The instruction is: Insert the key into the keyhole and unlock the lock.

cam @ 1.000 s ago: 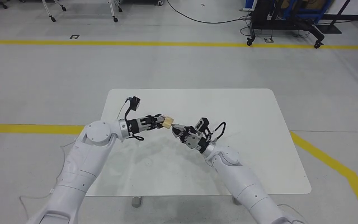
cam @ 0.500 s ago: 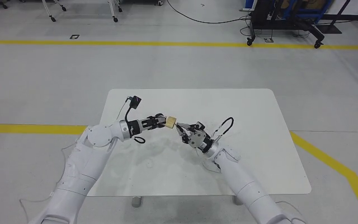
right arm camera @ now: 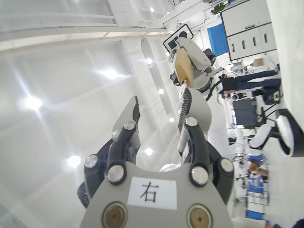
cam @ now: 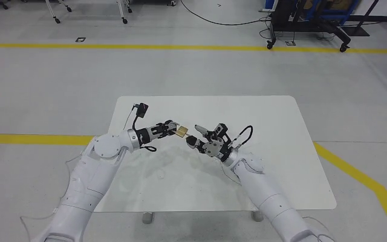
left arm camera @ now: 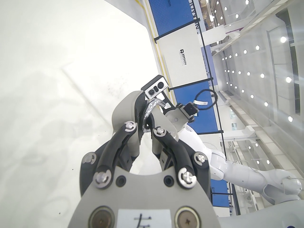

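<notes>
Top view: my left tool [cam: 171, 129] pinches the brass padlock [cam: 180, 130] aloft over the surface [cam: 272, 121], near its middle, with its bottom end facing right to meet the key [right arm camera: 183, 87]. My right tool [cam: 195, 135], fingers [right arm camera: 197, 110] spread, sits just beside the key, which I judge already seated in the padlock.

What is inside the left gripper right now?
The padlock. Its steel loop shows between the fingers of the left gripper; in the left wrist view they cover its brass body and keyhole.
</notes>
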Motion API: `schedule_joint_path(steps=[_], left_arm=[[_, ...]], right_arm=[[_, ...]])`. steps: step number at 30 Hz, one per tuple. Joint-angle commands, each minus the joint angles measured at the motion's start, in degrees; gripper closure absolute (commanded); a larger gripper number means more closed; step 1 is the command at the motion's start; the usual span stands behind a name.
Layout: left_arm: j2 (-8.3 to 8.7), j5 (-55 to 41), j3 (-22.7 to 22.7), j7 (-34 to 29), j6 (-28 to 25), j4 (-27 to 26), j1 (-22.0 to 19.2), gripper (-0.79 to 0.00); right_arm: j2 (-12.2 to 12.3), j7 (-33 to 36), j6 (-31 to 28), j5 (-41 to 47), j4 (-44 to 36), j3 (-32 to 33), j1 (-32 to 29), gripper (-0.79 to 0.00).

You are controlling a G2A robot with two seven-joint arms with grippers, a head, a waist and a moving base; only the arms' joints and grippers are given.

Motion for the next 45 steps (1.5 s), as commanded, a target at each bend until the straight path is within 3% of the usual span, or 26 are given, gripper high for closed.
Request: schedule_joint_path(steps=[1, 11, 19, 22, 27, 29, 35, 36, 37, 38, 45], left_arm=[[-0.04, 0.21, 0.25, -0.15, 0.43, 0.26, -0.25, 0.0], [-0.14, 2.13, 0.96, 1.35, 1.05, 0.94, -0.81, 0.0], [-0.15, 2.13, 0.98, 1.63, 1.14, 0.91, -0.67, 0.0], [-0.66, 4.19, 3.6, 2.58, 3.01, -1.06, -0.46, 0.0], [-2.97, 12.92, 13.05, 5.05, 8.29, -1.54, -4.52, 0.0], [-4.25, 16.89, 16.83, 7.73, 10.26, 0.65, -7.16, 0.0], [-8.41, 14.57, 23.72, 10.67, 10.7, 9.99, -12.78, 0.0], [-8.98, 14.34, 24.51, 10.55, 10.67, 11.36, -13.58, -0.046], [-9.48, 14.23, 25.12, 10.54, 10.85, 12.72, -14.35, -0.366], [-9.93, 14.49, 25.68, 10.84, 11.05, 13.98, -15.02, -0.785], [-11.45, 13.82, 26.19, 11.03, 9.91, 19.78, -17.22, -0.785]], right_arm=[[1.08, -1.54, -3.47, -5.72, -3.39, 2.53, -1.1, -0.785], [5.85, -9.56, -7.56, -22.07, -30.06, 20.04, -16.32, -0.785], [5.85, -9.56, -7.56, -22.07, -30.06, 20.04, -16.32, -0.785], [5.85, -9.56, -7.56, -22.07, -30.06, 20.04, -16.32, -0.785], [5.85, -9.56, -7.56, -22.07, -30.06, 20.04, -16.32, -0.785], [5.85, -9.56, -7.56, -22.07, -30.06, 20.04, -16.32, -0.785], [5.85, -9.56, -7.56, -22.07, -30.06, 20.04, -16.32, -0.785], [5.85, -9.56, -7.56, -22.07, -30.06, 20.04, -16.32, -0.785], [5.85, -9.56, -7.56, -22.07, -30.06, 20.04, -16.32, -0.785], [5.85, -9.56, -7.56, -22.07, -30.06, 20.04, -16.32, -0.785], [5.85, -9.56, -7.56, -22.07, -30.06, 20.04, -16.32, -0.785]])
